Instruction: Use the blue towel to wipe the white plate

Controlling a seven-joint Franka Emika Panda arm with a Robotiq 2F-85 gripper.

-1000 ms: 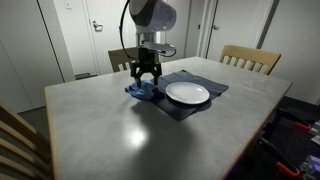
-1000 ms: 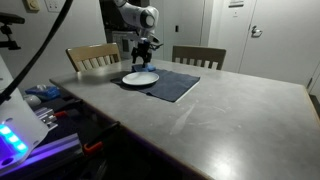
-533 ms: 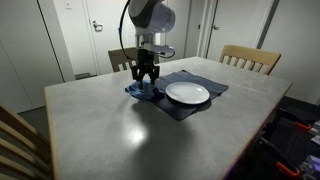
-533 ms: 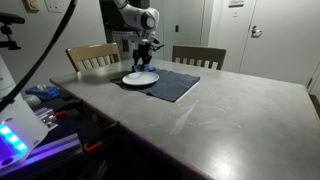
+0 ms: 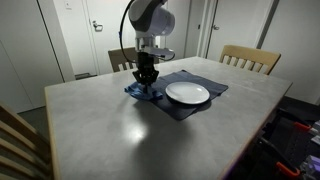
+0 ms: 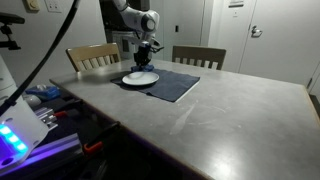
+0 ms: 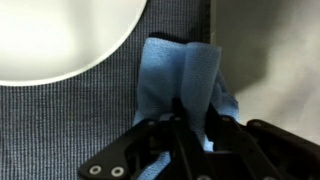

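the gripper [image 7: 190, 118] is clenched on the bunched blue towel [image 7: 172, 75] at lower centre; the white plate [image 7: 60, 35] sits upper left.

You have the blue towel [image 7: 180, 80] crumpled into a raised, pinched fold on the dark mat [image 7: 70, 130], just beside the white plate [image 7: 60, 35], which lies flat, round and glossy on that same mat.

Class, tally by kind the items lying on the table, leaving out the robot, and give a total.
White plate: 1
Blue towel: 1
Dark placemat: 1
Total: 3
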